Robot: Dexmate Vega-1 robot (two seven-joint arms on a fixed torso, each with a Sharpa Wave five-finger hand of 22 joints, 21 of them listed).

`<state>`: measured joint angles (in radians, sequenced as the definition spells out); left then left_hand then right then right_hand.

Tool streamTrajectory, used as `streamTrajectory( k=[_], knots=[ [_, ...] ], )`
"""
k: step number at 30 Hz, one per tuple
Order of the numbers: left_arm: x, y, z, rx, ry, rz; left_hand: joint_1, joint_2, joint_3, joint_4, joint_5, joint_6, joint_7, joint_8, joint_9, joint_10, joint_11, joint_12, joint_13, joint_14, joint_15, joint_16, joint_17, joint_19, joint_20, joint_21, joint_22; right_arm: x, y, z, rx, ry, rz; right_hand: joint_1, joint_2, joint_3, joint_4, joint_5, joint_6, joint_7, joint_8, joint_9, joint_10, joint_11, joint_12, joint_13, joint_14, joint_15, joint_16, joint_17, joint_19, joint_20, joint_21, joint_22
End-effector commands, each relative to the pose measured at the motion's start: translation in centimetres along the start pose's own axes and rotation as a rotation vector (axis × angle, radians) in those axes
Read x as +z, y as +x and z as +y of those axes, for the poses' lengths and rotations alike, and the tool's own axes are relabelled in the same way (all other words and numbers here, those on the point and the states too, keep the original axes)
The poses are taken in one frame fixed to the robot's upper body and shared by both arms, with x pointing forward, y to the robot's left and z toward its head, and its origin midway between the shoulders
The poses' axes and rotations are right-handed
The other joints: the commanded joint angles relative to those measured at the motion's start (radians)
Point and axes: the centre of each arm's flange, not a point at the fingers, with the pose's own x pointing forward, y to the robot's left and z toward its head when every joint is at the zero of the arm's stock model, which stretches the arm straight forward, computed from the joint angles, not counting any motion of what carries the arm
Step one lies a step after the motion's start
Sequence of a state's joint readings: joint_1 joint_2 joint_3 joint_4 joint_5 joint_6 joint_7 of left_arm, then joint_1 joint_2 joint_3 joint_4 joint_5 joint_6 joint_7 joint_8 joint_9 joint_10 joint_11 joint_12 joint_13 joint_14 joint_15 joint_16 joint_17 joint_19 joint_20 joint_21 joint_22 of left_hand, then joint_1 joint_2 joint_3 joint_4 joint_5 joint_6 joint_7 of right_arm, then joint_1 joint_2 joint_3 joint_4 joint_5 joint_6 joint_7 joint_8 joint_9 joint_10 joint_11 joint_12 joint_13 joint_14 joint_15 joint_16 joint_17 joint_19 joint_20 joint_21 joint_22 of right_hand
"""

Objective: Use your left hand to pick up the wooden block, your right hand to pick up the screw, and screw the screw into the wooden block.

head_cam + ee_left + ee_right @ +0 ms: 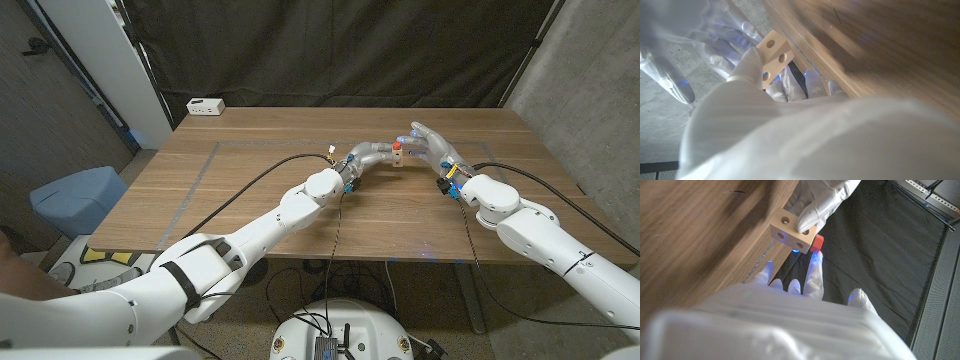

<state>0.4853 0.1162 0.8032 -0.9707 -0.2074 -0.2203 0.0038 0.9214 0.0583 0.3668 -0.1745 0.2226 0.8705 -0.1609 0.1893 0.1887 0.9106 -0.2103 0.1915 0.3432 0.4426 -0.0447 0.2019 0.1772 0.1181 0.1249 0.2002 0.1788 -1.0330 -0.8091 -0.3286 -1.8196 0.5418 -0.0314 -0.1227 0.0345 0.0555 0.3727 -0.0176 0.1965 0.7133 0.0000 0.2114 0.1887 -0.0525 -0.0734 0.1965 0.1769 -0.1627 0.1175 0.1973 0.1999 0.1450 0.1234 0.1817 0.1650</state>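
Black curtains hung behind the wooden table [250, 190] I was working over, and a white power strip [204, 106] sat at its far edge, toward eleven o'clock from the table's middle. Both arms met above the far half of the table, at about twelve o'clock. My left hand [372, 154] had its fingers closed on the wooden block [396, 156], a pale cube with round holes in its faces, lifted off the surface. My right hand [430, 143] stood at three o'clock of the block with its fingers reaching toward it; it was not gripping anything. The red screw head [816, 242] sat against the block's side, beside a right fingertip [815, 260].
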Motion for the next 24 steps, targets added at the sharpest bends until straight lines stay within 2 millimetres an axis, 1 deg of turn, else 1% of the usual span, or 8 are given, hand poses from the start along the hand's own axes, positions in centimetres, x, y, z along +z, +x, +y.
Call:
streamTrajectory(
  k=[1,6,15,18,20,24],
  knots=[
    [0.03,0.10,-0.08,-0.002,-0.002,-0.002,0.008,0.015,0.020,0.017,0.003,0.025,0.010,0.009,0.004,0.012,-0.004,0.021,0.070,0.008,-0.050,0.001,0.003,-0.002,0.004,0.006,0.005,-0.10,-0.41,-0.22,-0.017,-0.003,0.007,0.001,0.007,0.003,-0.001,0.003,0.015,0.002,0.009,0.004,0.014,0.001,0.008,0.003,0.010,0.002,0.010,-0.001,0.010,-0.001,0.011,0.003],
    [0.02,0.11,-0.08,-0.001,-0.002,-0.002,0.008,0.015,0.021,0.017,0.003,0.025,0.009,0.009,0.004,0.012,-0.004,0.021,0.070,0.008,-0.051,0.001,0.003,-0.002,0.005,0.006,0.005,-0.21,-0.60,-0.27,-0.023,-0.001,0.012,0.003,0.007,0.003,-0.003,0.004,0.024,0.000,0.010,0.004,0.021,0.003,0.009,0.003,0.014,0.002,0.011,-0.002,0.014,-0.001,0.011,0.003],
    [-0.01,0.08,-0.13,0.000,-0.002,-0.002,0.008,0.016,0.021,0.017,0.003,0.023,0.009,0.008,0.004,0.012,-0.004,0.021,0.070,0.008,-0.050,0.001,0.003,-0.002,0.006,0.006,0.005,-0.25,-0.92,-0.30,-0.040,0.002,0.013,0.006,0.008,0.004,-0.004,0.004,0.047,0.006,0.016,0.005,0.037,0.005,0.012,0.004,0.025,0.003,0.013,-0.004,0.022,-0.001,0.013,0.003],
    [-0.02,0.08,-0.15,0.000,-0.002,-0.001,0.009,0.016,0.021,0.017,0.003,0.024,0.010,0.008,0.004,0.012,-0.004,0.021,0.070,0.007,-0.049,0.001,0.003,-0.002,0.005,0.006,0.005,-0.27,-1.07,-0.31,-0.044,0.000,0.013,0.008,0.008,0.005,-0.005,0.004,0.071,0.012,0.022,0.005,0.049,0.002,0.014,0.004,0.032,0.003,0.014,-0.004,0.027,-0.001,0.013,0.003],
    [-0.02,0.08,-0.15,-0.001,-0.002,-0.002,0.008,0.016,0.021,0.017,0.003,0.024,0.008,0.008,0.004,0.011,-0.004,0.021,0.070,0.007,-0.050,0.001,0.003,-0.002,0.006,0.006,0.005,-0.27,-1.16,-0.31,-0.048,-0.001,0.013,0.009,0.009,0.006,-0.006,0.004,0.086,0.015,0.024,0.006,0.076,0.012,0.020,0.004,0.037,0.002,0.014,-0.005,0.031,-0.003,0.013,0.003],
    [-0.03,0.08,-0.15,-0.001,-0.003,-0.002,0.008,0.016,0.021,0.017,0.003,0.023,0.009,0.008,0.004,0.012,-0.004,0.021,0.070,0.007,-0.049,0.001,0.003,-0.002,0.005,0.006,0.005,-0.26,-1.27,-0.27,-0.053,0.001,0.012,0.011,0.009,0.006,-0.007,0.004,0.106,0.021,0.029,0.006,0.085,0.013,0.020,0.004,0.043,0.003,0.015,-0.006,0.037,-0.005,0.014,0.003]
  ],
)
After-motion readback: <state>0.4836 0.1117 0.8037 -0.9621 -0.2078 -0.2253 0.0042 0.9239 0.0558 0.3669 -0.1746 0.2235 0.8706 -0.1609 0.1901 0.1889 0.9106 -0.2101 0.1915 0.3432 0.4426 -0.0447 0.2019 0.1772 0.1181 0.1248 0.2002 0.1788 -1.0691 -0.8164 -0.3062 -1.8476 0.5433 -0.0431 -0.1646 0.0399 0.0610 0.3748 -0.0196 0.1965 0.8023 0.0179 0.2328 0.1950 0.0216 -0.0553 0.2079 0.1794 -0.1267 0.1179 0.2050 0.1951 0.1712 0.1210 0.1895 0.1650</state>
